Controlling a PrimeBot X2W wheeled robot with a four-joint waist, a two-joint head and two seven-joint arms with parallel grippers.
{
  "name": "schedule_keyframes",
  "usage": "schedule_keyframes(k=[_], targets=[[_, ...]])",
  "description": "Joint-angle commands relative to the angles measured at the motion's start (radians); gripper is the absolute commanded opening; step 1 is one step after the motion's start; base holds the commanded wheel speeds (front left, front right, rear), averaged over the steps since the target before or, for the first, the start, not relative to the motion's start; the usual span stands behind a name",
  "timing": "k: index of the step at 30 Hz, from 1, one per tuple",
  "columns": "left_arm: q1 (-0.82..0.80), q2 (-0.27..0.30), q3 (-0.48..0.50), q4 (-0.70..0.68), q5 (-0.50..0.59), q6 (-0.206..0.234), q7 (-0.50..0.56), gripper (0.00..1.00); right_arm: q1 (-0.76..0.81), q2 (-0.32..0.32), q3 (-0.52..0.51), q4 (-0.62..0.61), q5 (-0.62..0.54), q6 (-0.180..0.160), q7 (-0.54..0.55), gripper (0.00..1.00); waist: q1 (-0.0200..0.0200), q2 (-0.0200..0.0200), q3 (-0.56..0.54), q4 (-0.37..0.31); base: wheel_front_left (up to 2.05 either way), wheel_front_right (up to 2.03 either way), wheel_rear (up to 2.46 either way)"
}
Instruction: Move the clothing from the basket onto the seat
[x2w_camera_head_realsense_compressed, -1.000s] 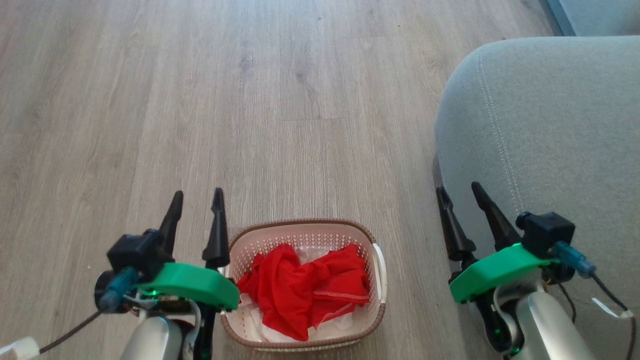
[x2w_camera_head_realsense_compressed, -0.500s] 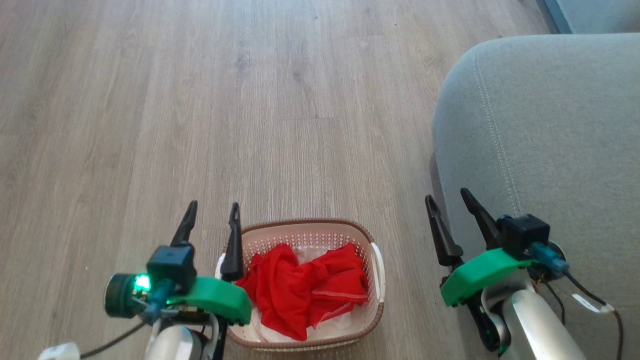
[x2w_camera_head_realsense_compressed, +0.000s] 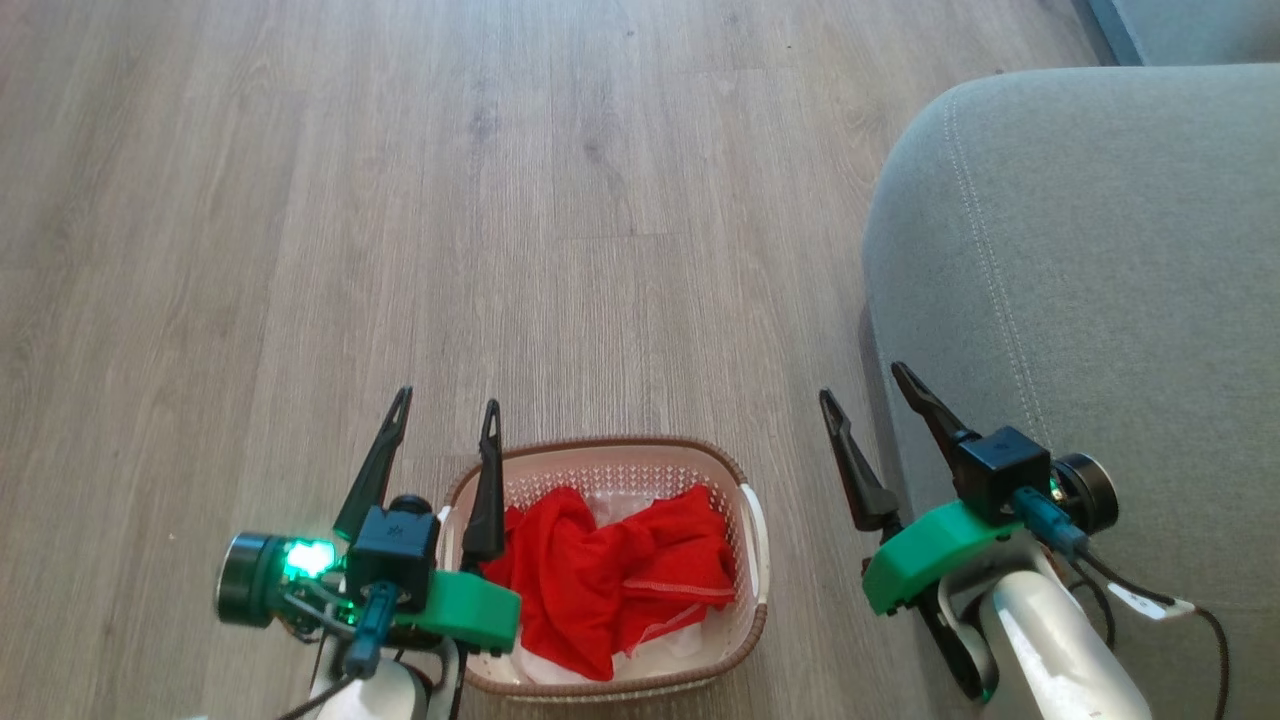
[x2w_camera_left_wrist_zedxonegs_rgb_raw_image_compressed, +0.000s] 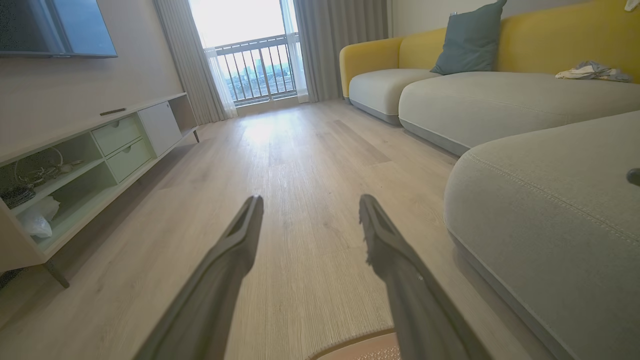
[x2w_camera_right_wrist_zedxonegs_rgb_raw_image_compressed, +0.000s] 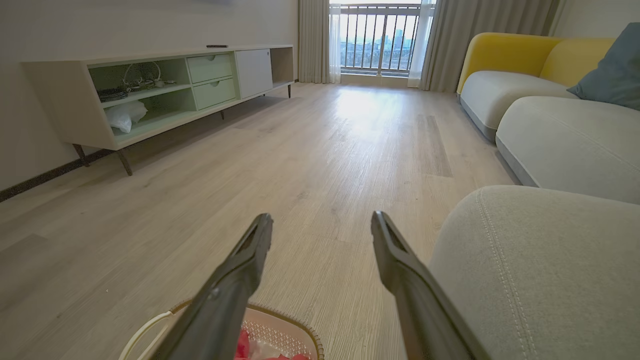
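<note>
Head view: left claw (x2w_camera_head_realsense_compressed: 447, 398) agape, empty.

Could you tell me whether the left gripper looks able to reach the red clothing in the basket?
Probably yes: the left gripper, fingers open, sits by the left rim of the cream perforated plastic basket, and the bright red fabric clothing lies uncovered on top.

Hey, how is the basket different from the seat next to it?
The basket is cream perforated plastic with a brown rim; the seat is grey fabric with a stitched seam. The basket is far smaller than the seat. The basket holds red clothing; the part of the seat in the head view bears none. Both have rounded corners and stand on the wood floor.
</note>
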Motion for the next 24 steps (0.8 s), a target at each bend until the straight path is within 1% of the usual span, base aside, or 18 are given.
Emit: schedule_keyframes(k=[1,11,14,16,19,23,24], targets=[[-0.046,0.010,0.030,-0.032,0.026,0.004,-0.014,1.00,-0.048,0.003,0.029,-0.026,-0.023,0.000,-0.014,1.00,0.0000,0.0000,0.000,0.000,0.00,0.00,0.00],[-0.040,-0.007,0.048,-0.008,0.023,-0.031,-0.014,1.00,-0.050,0.003,0.028,-0.024,-0.021,0.000,-0.014,1.00,0.0000,0.0000,0.003,-0.004,0.00,0.00,0.00],[-0.037,-0.012,0.052,0.007,0.018,-0.048,-0.014,1.00,-0.050,0.003,0.021,-0.025,-0.023,0.000,-0.014,1.00,0.0000,0.0000,0.015,-0.009,0.00,0.00,0.00],[-0.037,-0.016,0.055,0.027,0.013,-0.064,-0.014,1.00,-0.051,0.003,0.010,-0.022,-0.025,0.000,-0.014,1.00,0.0000,0.0000,0.029,-0.013,0.00,0.00,0.00],[-0.044,-0.022,0.054,0.072,0.005,-0.102,-0.014,1.00,-0.056,0.003,-0.010,-0.017,-0.033,0.000,-0.014,1.00,0.0000,0.0000,0.062,-0.022,0.00,0.00,0.00],[-0.073,-0.028,0.061,0.132,0.000,-0.148,-0.014,1.00,-0.068,0.003,-0.034,-0.025,-0.044,0.000,-0.014,1.00,0.0000,0.0000,0.134,-0.035,0.00,0.00,0.00],[-0.073,-0.028,0.061,0.132,0.000,-0.148,-0.014,1.00,-0.068,0.003,-0.034,-0.025,-0.044,0.000,-0.014,1.00,0.0000,0.0000,0.134,-0.035,0.00,0.00,0.00]])
